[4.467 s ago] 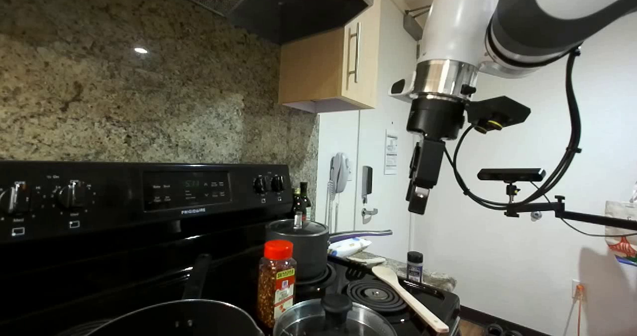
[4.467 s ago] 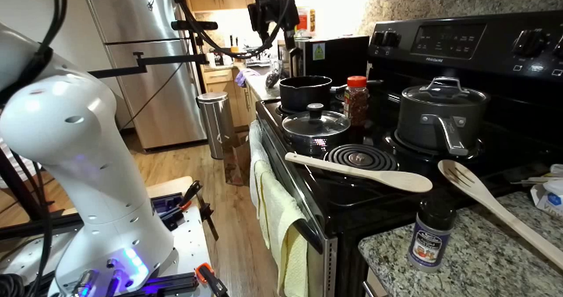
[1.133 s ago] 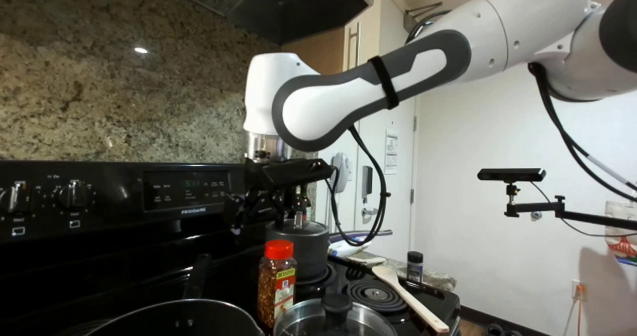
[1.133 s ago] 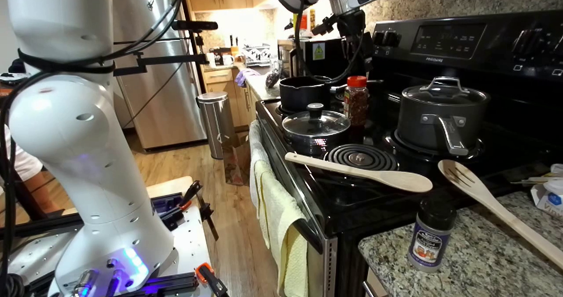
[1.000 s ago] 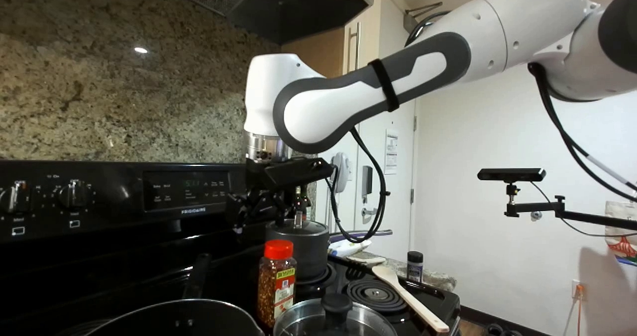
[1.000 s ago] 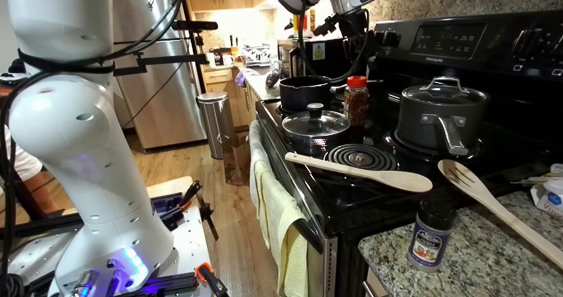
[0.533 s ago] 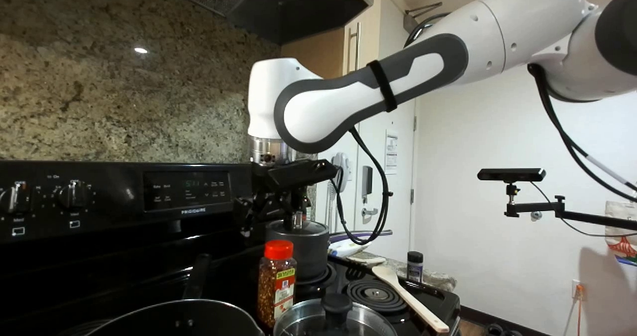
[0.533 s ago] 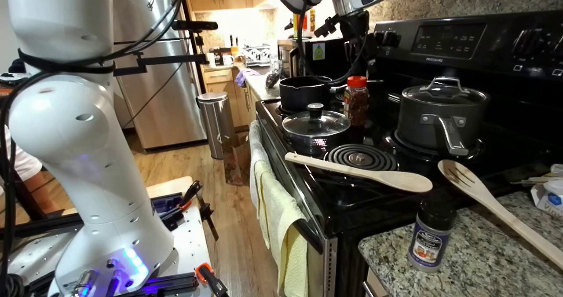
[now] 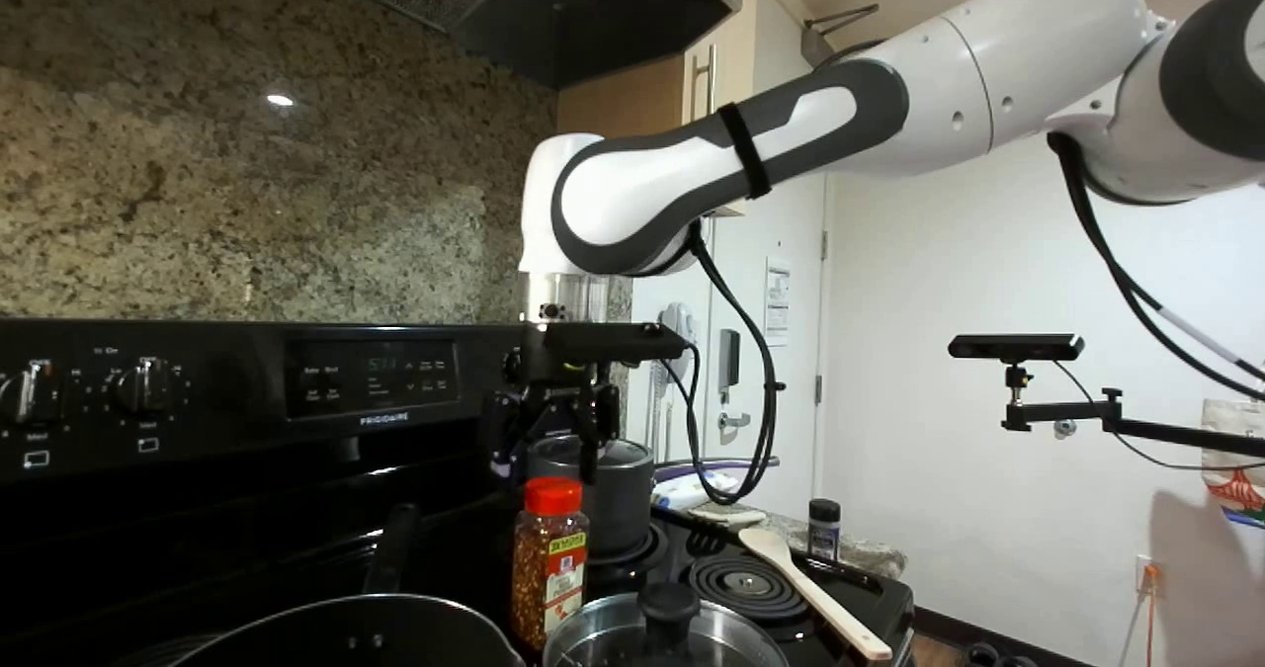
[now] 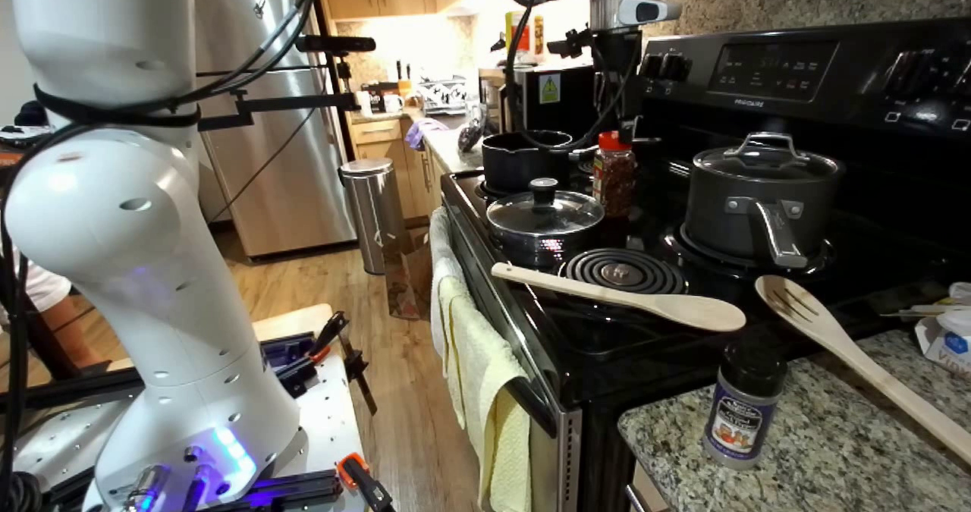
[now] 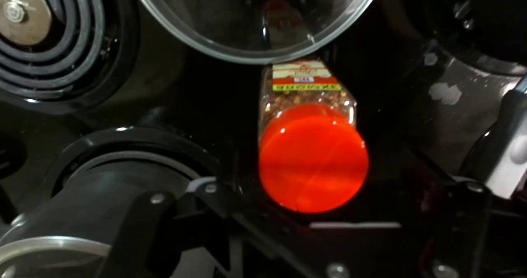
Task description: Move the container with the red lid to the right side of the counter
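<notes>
Jaws wide and empty, the end effector (image 9: 546,461) hangs near the bottle (image 9: 550,566), lower centre of frame, presumably to straddle its red lid (image 9: 553,496)!

OBSTACLE: low lidded pan (image 10: 546,227) just beside red-lidded container (image 10: 614,178) | ROOM: stovetop (image 10: 658,212) between container and tall pot (image 10: 758,212)

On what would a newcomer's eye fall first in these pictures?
Probably the clear flake-filled bottle with a round red lid, near the middle of the wrist view. Next, the white and grey robot arm across the upper right of an exterior view, its black tool open near that bottle.
</notes>
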